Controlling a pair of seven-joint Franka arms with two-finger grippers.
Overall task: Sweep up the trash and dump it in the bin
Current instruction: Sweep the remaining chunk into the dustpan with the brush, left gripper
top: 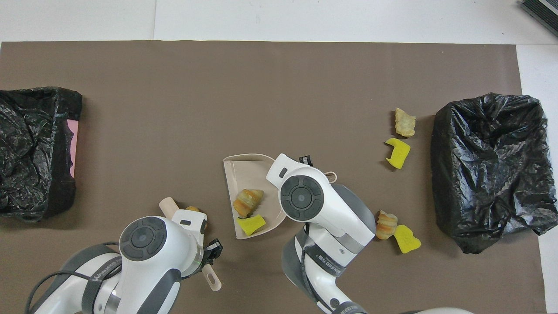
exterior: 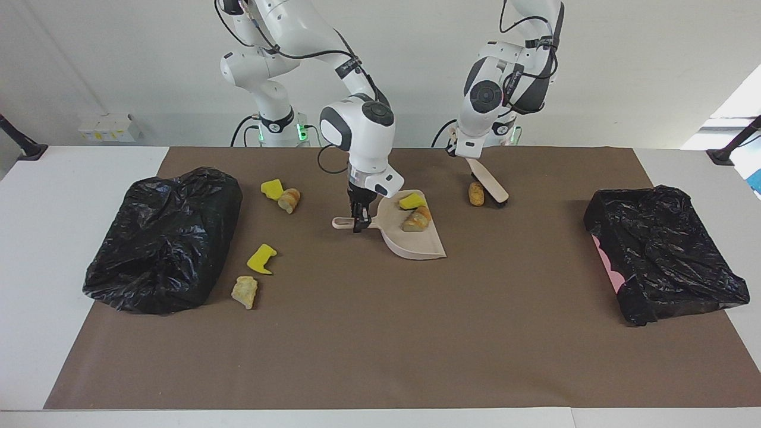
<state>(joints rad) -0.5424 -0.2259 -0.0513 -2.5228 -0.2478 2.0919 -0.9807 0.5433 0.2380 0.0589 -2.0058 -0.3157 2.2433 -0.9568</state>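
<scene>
Three bright yellow sponge chunks: one in the beige dustpan, one at its 9 o'clock, one at its 8 o'clock. Four tan bread chunks. One dustpan. One brush. Two black-bagged bins. Two grippers.

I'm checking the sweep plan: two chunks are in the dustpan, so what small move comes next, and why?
Probably the left gripper should drag the brush to push the tan chunk beside it toward the dustpan. That chunk lies closest to the pan, whose handle the right gripper holds steady on the mat.
</scene>
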